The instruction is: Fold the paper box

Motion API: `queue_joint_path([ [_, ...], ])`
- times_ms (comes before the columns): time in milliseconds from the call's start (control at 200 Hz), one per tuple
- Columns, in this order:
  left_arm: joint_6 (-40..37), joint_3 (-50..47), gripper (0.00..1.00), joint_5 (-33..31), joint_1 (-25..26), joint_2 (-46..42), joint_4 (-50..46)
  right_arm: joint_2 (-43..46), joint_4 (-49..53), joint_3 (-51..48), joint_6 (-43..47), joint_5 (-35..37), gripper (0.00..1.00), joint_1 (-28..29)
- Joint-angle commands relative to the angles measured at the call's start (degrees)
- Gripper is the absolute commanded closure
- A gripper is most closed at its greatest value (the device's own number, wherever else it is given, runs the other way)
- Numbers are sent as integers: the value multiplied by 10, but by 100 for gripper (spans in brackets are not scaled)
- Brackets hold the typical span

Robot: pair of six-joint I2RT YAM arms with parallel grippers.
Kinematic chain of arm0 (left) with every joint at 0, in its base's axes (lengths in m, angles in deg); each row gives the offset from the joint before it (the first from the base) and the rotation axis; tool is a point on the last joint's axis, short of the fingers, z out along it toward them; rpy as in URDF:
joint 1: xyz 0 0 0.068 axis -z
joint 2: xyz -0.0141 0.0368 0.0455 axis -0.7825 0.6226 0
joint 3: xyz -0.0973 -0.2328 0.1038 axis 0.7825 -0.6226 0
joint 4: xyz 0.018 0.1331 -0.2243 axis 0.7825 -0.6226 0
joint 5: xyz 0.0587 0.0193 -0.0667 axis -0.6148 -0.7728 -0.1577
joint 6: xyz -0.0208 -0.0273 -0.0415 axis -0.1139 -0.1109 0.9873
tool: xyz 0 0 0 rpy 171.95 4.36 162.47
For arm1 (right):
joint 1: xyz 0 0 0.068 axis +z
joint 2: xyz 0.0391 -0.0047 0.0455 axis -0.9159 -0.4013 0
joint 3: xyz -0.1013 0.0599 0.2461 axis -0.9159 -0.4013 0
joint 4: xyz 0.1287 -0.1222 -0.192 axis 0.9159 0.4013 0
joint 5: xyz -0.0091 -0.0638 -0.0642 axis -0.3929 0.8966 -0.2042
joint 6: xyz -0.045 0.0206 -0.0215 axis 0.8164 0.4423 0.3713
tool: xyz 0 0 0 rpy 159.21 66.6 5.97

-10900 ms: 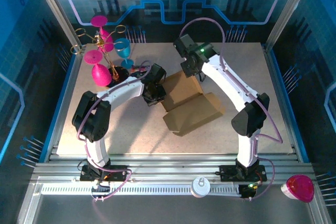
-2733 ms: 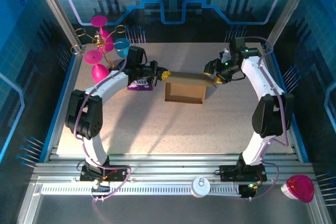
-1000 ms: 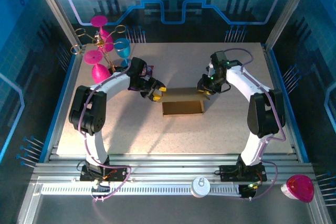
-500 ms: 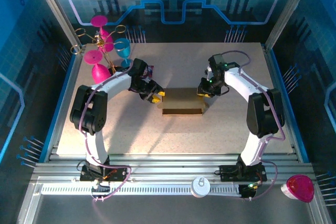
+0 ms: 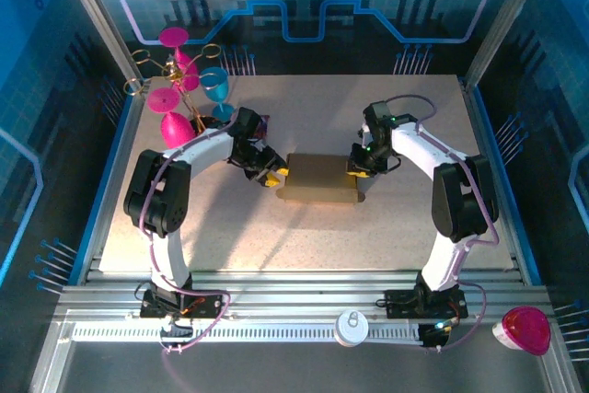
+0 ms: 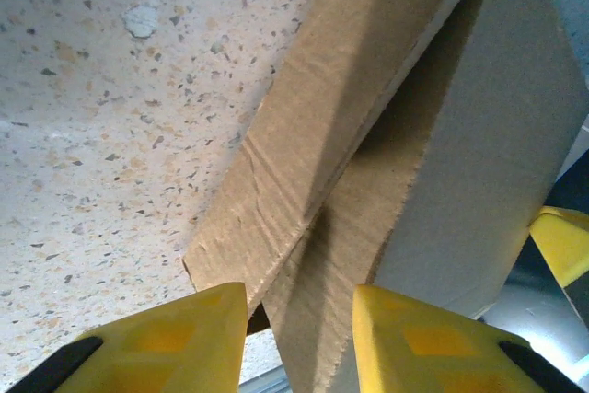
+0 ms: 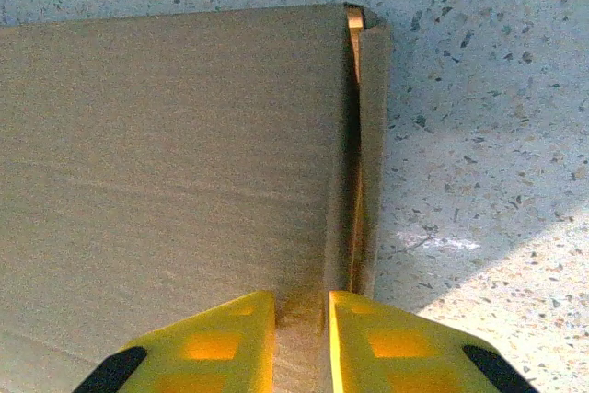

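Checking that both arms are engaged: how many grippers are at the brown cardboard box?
2. The left yellow-fingered gripper straddles a flap at the left end of the plain brown cardboard box; the right gripper is partly open at its right end.

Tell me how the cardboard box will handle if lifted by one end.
Probably light: the paper box is thin, hollow cardboard. Likely floppy at its folds, since one flap gapes open. Unlikely to roll, lying flat on the table.

Matt brown cardboard paper box (image 5: pixel 318 181)
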Motion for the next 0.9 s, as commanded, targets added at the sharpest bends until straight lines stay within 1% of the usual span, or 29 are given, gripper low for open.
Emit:
queue_joint_path([
  [0,-21,-9,63,-10,6,16,-16,0,-1,-6,10,8,77,6],
  [195,-36,-2,61,-28,17,22,-26,1,4,-3,19,6,76,6],
  [265,-34,-4,60,-39,17,8,-24,1,7,-2,23,9,78,6],
  [360,-28,-11,55,-56,18,-28,-19,-2,12,0,32,12,82,7],
  [470,-20,-5,52,-59,18,-54,-26,-7,15,0,39,17,85,7],
  [570,-23,4,46,-65,16,-64,-29,-11,17,1,45,20,86,6],
  [680,-28,19,44,-50,13,-43,-22,-14,21,2,52,29,86,6],
  [891,-48,34,44,-41,14,6,-13,-18,28,2,63,40,86,9],
])
